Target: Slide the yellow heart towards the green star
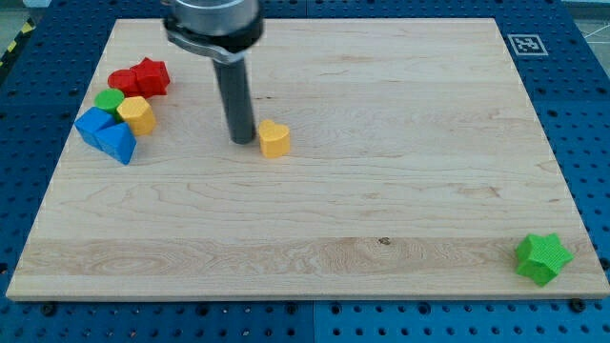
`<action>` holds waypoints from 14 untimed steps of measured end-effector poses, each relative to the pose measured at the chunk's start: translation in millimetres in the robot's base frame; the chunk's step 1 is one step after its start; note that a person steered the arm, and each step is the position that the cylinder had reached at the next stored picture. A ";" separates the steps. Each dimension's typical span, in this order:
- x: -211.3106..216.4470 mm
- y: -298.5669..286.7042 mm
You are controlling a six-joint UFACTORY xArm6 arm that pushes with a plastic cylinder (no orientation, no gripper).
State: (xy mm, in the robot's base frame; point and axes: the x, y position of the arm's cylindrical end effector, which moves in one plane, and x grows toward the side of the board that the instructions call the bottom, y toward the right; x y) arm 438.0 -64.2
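camera view: my tip (242, 142) rests on the pale wooden board (381, 191), just left of the small yellow heart block (274, 139) (no fingers; a bare rod, nothing gripped). the green star block (543, 257) lies well apart, toward the view's bottom right of the heart.

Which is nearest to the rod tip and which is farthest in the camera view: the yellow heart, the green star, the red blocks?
From my tip:
1. yellow heart, right beside it on the view's right.
2. red blocks, toward the view's upper left.
3. green star, far off at the view's bottom right corner.
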 end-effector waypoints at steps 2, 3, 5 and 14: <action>46.8 80.7; 73.8 95.6; 83.3 16.0; 19.6 86.9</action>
State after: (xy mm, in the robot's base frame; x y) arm 457.6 22.7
